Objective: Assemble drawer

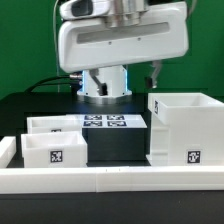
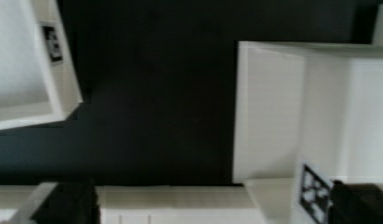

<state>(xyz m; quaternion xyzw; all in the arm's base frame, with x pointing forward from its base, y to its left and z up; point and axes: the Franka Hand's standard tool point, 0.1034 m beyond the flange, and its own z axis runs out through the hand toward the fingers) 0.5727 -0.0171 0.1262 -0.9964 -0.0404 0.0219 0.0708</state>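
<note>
Drawer housing [image 1: 185, 130] beside trays [image 1: 55, 150], marker board [image 1: 105, 122] between (hand [image 2: 214, 198] spread, empty).

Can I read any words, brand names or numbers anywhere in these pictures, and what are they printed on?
No readable words, numbers or brand names anywhere.
Only black-and-white square tags, which are patterns rather than text: two on the tall housing, one on the front tray, several on the marker board.

The marker board [image 1: 105, 123] lies on the black table [image 1: 118, 148] (low white rim wall [image 1: 110, 180] in front).
</note>
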